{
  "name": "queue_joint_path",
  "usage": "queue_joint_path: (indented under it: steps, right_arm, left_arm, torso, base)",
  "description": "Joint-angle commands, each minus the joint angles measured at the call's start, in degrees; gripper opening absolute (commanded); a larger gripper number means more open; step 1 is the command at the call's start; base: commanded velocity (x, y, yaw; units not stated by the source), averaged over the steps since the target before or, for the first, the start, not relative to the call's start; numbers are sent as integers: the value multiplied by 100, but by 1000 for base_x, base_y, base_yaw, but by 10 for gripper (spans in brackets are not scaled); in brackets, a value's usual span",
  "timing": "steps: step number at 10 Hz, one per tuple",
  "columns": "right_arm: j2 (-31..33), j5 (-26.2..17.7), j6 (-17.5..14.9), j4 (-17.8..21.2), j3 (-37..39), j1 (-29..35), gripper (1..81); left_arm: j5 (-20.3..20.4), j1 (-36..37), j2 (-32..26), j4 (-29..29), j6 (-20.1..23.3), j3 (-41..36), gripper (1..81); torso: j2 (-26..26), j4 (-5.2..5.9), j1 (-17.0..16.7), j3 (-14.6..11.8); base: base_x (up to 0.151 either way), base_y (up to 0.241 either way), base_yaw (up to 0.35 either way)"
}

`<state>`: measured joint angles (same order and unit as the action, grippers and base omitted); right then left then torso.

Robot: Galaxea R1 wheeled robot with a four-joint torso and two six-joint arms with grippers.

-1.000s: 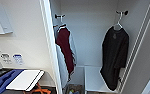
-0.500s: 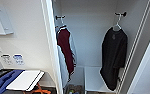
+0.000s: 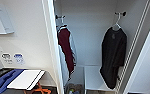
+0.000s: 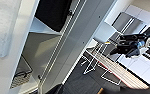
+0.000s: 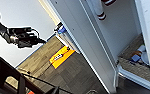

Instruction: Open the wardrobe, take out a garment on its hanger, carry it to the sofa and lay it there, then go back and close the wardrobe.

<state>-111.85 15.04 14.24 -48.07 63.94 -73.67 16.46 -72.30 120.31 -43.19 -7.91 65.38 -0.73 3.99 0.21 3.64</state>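
Doors of the wardrobe [image 3: 51, 50] stand open. My head view has held almost still over the last second, and the garment [image 3: 114, 57] on its hanger [image 3: 117, 23] hangs right ahead, beside a dark red garment [image 3: 66, 50]. Left wrist: white chair [image 4: 103, 35], dark carpet [image 4: 76, 82]. Right wrist: wood floor [image 5: 41, 57], orange sign [image 5: 61, 56]. Jaws: I cannot tell.
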Motion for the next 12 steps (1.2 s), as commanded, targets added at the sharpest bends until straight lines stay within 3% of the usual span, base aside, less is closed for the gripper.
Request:
queue_joint_path:
  steps: [1,8,12]
  right_arm:
    - [213,-19,9,-106,-85,304,811]
    - [-332,-1,70,-106,583,58,811]
    - [-964,-28,105,157,1646,-135,811]
  left_arm:
    - [-2,317,-191,-58,-17,-174,811]
    - [7,229,-33,-58,-26,54,811]
    - [-2,124,178,-58,-61,361,811]
  torso:
    - [0,0,0,0]
    - [-13,0,-21,-5]
    - [-18,0,-21,-7]
  base:
    - [-80,0,0]
    - [-94,0,0]
    - [-47,0,0]
